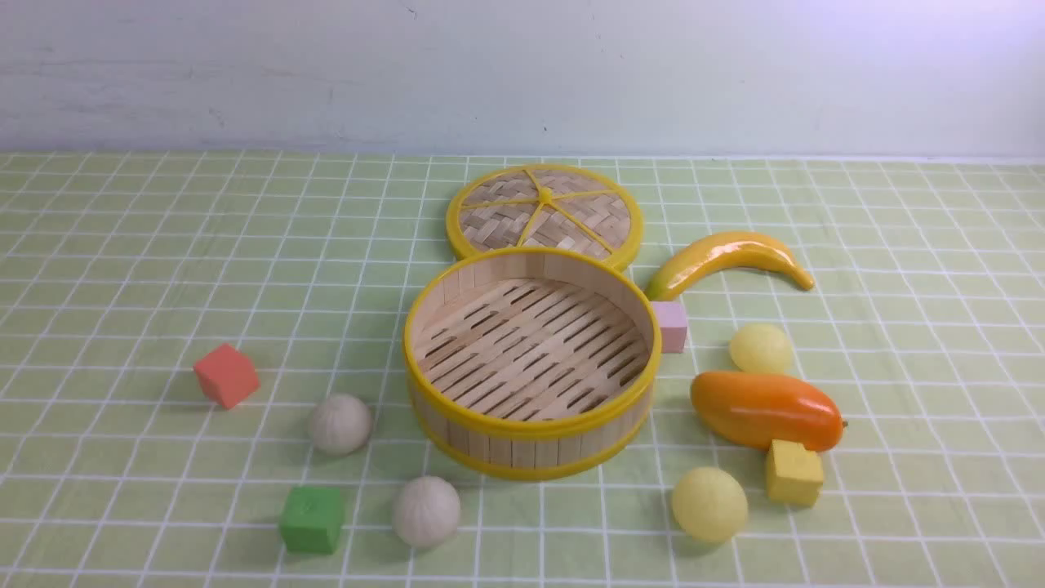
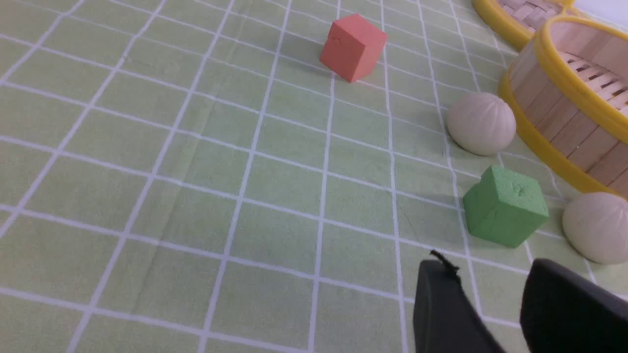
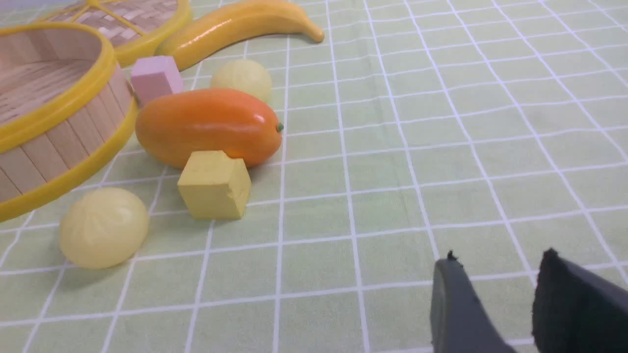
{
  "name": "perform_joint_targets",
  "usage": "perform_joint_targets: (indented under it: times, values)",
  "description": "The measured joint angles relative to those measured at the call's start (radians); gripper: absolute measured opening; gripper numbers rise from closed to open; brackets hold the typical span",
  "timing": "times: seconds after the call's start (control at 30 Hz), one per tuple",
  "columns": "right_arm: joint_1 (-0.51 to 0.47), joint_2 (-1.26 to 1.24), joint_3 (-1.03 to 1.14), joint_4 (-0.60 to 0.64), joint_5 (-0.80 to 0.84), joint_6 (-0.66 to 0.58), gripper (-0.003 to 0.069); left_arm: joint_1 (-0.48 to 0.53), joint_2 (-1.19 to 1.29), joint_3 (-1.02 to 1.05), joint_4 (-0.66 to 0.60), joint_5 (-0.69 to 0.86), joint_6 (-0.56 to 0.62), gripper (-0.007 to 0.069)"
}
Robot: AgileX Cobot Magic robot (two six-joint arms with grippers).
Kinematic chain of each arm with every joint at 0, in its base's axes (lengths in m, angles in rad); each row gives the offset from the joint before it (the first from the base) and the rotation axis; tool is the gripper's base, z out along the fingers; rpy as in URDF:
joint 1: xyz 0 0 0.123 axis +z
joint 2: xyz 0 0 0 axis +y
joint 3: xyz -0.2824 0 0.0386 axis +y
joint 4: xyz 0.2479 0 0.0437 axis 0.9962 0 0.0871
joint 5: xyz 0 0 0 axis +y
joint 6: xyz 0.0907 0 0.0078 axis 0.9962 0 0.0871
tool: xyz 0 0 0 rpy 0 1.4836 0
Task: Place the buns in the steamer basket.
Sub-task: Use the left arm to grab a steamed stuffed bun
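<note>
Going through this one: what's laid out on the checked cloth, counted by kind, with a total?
Off-white buns: 2
Pale yellow buns: 2
Cubes, coral, green, pink, yellow: 4
Banana: 1
Mango: 1
Steamer basket: 1
Lid: 1
Total: 12

No readable text, labels, numbers anywhere; faint dent on green cube (image 2: 505,206) possibly embossing, illegible.
</note>
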Motion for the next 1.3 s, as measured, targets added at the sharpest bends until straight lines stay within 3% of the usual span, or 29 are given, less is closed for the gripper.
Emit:
perform_joint_targets:
  times: [0.53, 0.8, 0.93, 1.07, 1.13, 1.3]
  values:
    - [0.0, 0.0, 0.0, 0.0, 0.0, 0.0, 0.0239, 0.0, 0.0, 0.0, -0.006, -0.045, -0.001, 0.0238]
    - [0.0, 0.0, 0.0, 0.0, 0.0, 0.0, 0.0239, 0.0, 0.0, 0.0, -0.345, -0.304, -0.213, 0.0238]
    - [0.0, 0.0, 0.0, 0.0, 0.0, 0.0, 0.0239, 0.0, 0.0, -0.004, -0.395, -0.395, -0.234, 0.0214]
    - [0.0, 0.0, 0.0, 0.0, 0.0, 0.0, 0.0239, 0.0, 0.003, -0.086, -0.397, -0.307, -0.244, 0.0113]
    - [0.0, 0.0, 0.0, 0.0, 0.0, 0.0, 0.0239, 0.0, 0.05, -0.218, -0.38, -0.184, -0.218, 0.0004]
    - [0.0, 0.0, 0.0, 0.0, 0.0, 0.0, 0.0239, 0.0, 0.257, -0.503, -0.355, 0.182, -0.033, -0.0013]
